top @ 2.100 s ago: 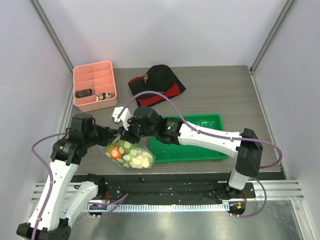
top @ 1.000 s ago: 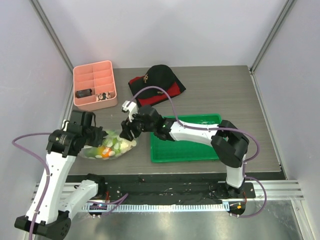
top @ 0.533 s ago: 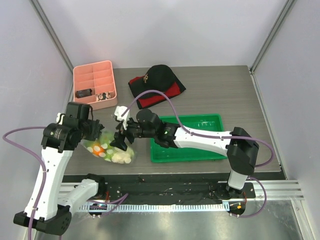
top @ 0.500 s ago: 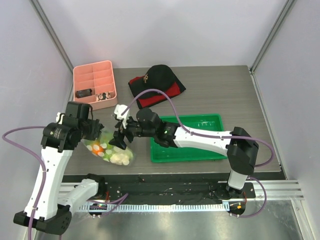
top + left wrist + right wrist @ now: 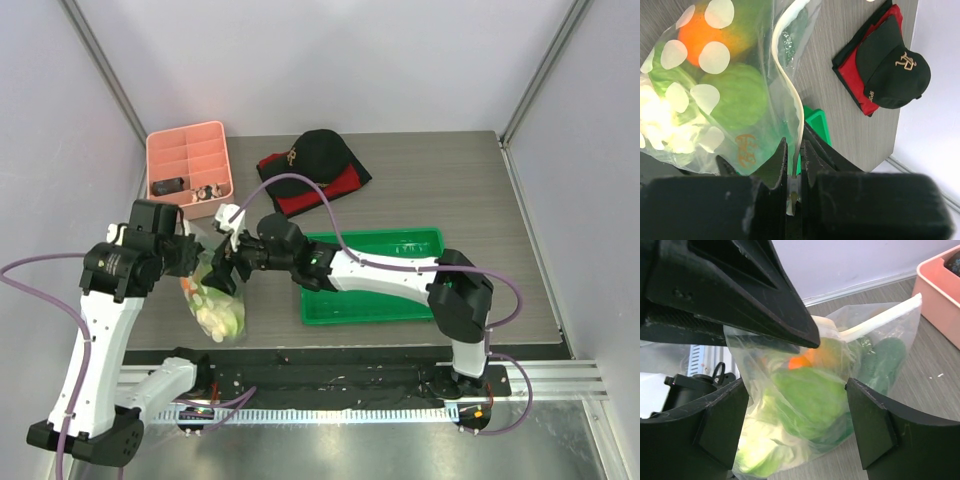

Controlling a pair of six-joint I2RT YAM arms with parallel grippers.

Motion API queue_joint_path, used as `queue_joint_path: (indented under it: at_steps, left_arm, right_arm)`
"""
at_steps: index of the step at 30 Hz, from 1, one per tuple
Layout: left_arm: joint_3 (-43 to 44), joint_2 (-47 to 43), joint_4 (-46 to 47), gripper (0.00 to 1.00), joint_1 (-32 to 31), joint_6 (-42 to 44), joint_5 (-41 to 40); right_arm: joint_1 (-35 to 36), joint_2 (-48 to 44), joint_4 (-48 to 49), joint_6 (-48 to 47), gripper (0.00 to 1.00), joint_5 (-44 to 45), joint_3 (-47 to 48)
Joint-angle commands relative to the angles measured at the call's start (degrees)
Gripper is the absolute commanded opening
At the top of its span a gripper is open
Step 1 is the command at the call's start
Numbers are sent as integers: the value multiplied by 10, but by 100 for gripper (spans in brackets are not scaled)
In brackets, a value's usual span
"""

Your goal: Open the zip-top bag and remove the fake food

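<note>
The zip-top bag [image 5: 214, 305] hangs clear and crinkly from its white zip strip [image 5: 790, 90], above the table's front left. My left gripper [image 5: 794, 148] is shut on that strip, and it shows from above as the left gripper [image 5: 188, 257]. Through the plastic shows the fake food [image 5: 734, 95]: a green cabbage [image 5: 810, 400], an orange piece [image 5: 702, 30] and whitish pieces [image 5: 213, 318]. My right gripper [image 5: 797, 425] is open, its fingers [image 5: 872, 427] wide apart on either side of the bag's [image 5: 790, 370] lower part. From above the right gripper [image 5: 226, 270] sits just right of the bag.
A green tray [image 5: 372, 275] lies right of the bag under the right arm. A pink divided organizer [image 5: 188, 170] stands at the back left, close behind the left gripper. A black and red cap [image 5: 313, 165] lies at the back centre.
The left gripper has lifted the bag by its strip, so it now hangs more upright and farther left. The right gripper has let go, opened wide and shifted left.
</note>
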Motion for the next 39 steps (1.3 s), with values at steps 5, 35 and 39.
queue_joint_path:
  at_steps: [5,35,39]
  left_arm:
    - [19,-24,-76,0,-3,-40,-16]
    - [-212,-195,412,37,-3,683,282]
    - [-209,-208,401,45,-3,715,278]
  right_arm:
    - [32,21,-6,28,89,53,64]
    - [-92,74,-174,-60,1,-455,143]
    - [-102,79,-174,-52,1,-476,154]
